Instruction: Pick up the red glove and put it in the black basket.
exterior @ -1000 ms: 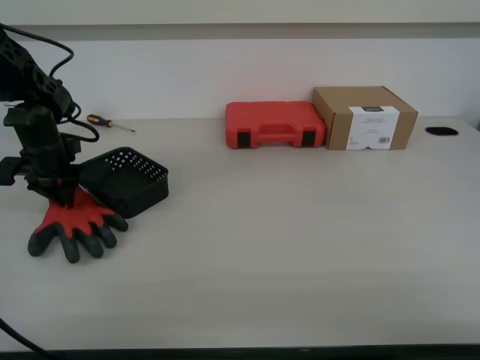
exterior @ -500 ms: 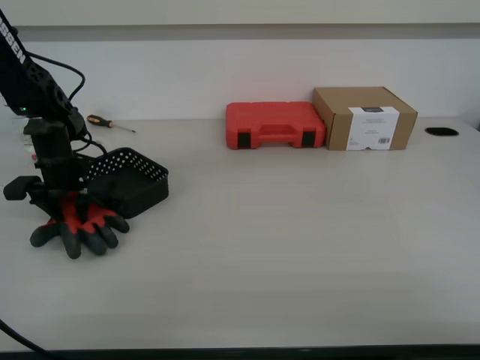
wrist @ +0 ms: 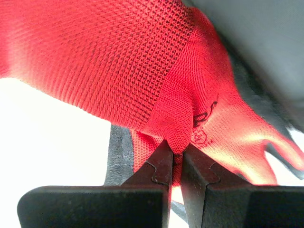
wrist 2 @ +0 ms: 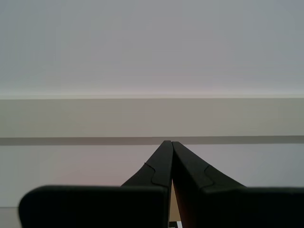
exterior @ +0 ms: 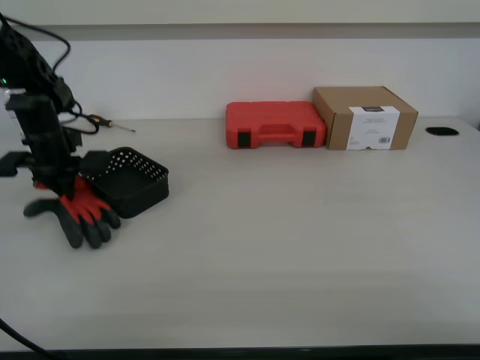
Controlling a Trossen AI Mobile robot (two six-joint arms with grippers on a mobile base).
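Pinching red glove fold: first claw; second claw pressed together; glove print unreadable.

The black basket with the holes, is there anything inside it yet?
Empty, as far as it shows. The shallow black perforated plastic basket holds nothing visible; the red knit glove hangs beside it, pinched in my first tool.
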